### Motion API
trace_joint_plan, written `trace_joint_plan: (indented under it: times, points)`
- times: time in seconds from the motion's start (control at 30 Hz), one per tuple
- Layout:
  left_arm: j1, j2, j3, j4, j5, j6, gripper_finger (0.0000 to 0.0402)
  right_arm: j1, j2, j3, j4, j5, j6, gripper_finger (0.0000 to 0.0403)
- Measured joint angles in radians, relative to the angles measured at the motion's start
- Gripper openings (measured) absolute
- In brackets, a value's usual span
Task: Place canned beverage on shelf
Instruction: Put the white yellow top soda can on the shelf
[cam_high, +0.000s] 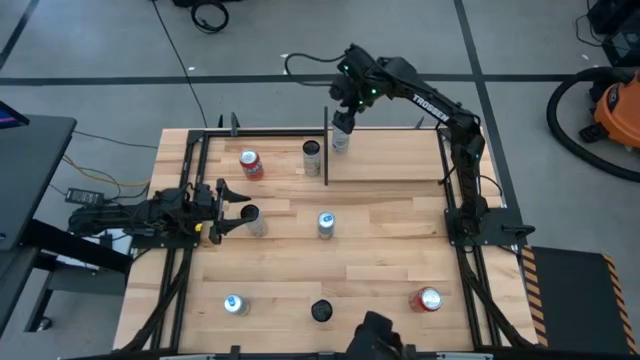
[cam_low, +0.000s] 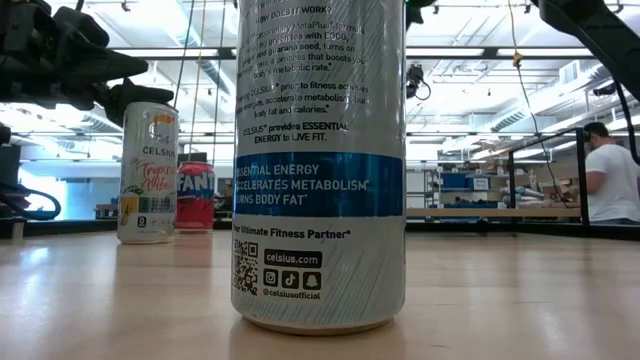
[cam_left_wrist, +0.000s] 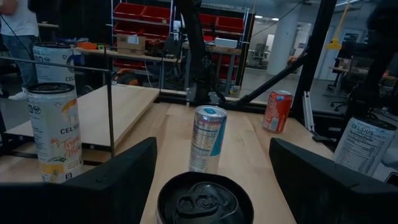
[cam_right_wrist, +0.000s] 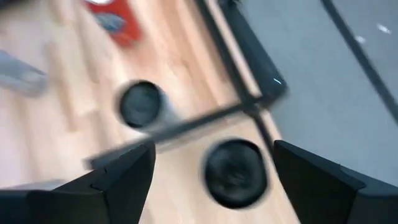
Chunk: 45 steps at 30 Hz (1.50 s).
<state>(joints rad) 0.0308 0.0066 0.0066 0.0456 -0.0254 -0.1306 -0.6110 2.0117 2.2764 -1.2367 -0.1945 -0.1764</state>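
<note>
The right gripper (cam_high: 341, 128) hangs over the far-left corner of the shelf (cam_high: 390, 158), at upper centre of the high view, and its jaws stand wide with nothing between them: in the right wrist view the two dark fingers (cam_right_wrist: 118, 171) flank a dark round can top (cam_right_wrist: 235, 172) that sits below and apart from them, so this shelf can (cam_high: 341, 142) stands on its own on the pale panel, just inside the black upright rod (cam_high: 326, 145). Its long axis is upright, pointing straight up at the gripper (the view is blurred, so whether the fingers are clear of its sides I cannot tell for sure). Just across the rod, on the bench (cam_high: 380, 260), stands a dark-topped can (cam_high: 311, 152), and further left a red can (cam_high: 250, 164). The left gripper (cam_high: 232, 208) lies low at centre left of the high view, its jaws spread wide either side of a black-topped can (cam_left_wrist: 204, 199) which stands upright between the fingers, not yet pinched as far as the left wrist view shows. From that can the shelf lies toward the upper right of the high view, past a silver-and-blue can (cam_high: 326, 224) at bench centre. In my judgement the coming move turns on this: the right arm is the one above the can standing on the shelf, and a level squeeze across its upright axis would take it.
</note>
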Motion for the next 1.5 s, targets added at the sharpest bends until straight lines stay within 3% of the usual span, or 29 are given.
trace_joint_plan:
  times: [0.13,0.2,0.6,1.03,1.5]
  points:
    - [0.000,0.000,0.000,-0.002,0.000,-0.016,0.0314,0.014,-0.001,0.011,0.048,-0.147,0.005,0.0332]
    - [0.000,0.000,0.000,-0.004,0.000,-0.016,0.0314,0.030,-0.001,0.011,0.069,-0.170,0.007,0.0332]
    - [0.000,0.000,0.000,-0.008,0.000,-0.016,0.0314,0.157,0.023,-0.010,0.122,0.003,-0.074,0.0332]
    - [0.000,0.000,0.000,-0.010,0.000,-0.016,0.0314,0.184,0.154,-0.010,0.123,0.019,-0.182,0.0329]
    - [0.000,0.000,0.000,-0.011,0.000,-0.016,0.0314,0.192,0.212,-0.010,0.135,0.140,-0.183,0.0329]
